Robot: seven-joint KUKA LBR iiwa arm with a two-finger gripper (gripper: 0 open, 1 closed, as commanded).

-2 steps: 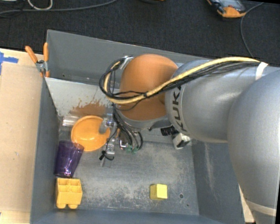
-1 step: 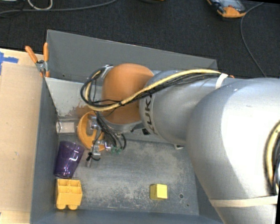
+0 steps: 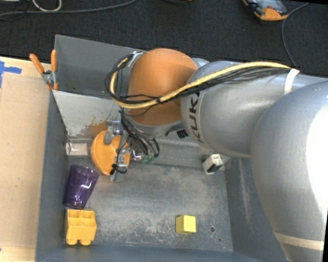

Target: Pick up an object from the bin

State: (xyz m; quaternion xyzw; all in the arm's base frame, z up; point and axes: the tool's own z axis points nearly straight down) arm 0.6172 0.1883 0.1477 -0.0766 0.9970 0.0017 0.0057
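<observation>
My gripper (image 3: 122, 155) is low in the bin's back left part, under the orange wrist cover. It stands right against an orange rounded thing (image 3: 102, 149), which lies on its left side and touches it. A small clear cup (image 3: 77, 147) lies on its side just left of the orange thing. A purple cup (image 3: 80, 185) lies in front of them, close to the left wall. A small green thing (image 3: 148, 159) peeks out just right of the gripper.
A yellow toy block (image 3: 80, 227) lies in the front left corner. A small yellow cube (image 3: 186, 224) sits on the floor at the front right. A small white thing (image 3: 212, 162) lies near the back right. The arm covers the bin's right side.
</observation>
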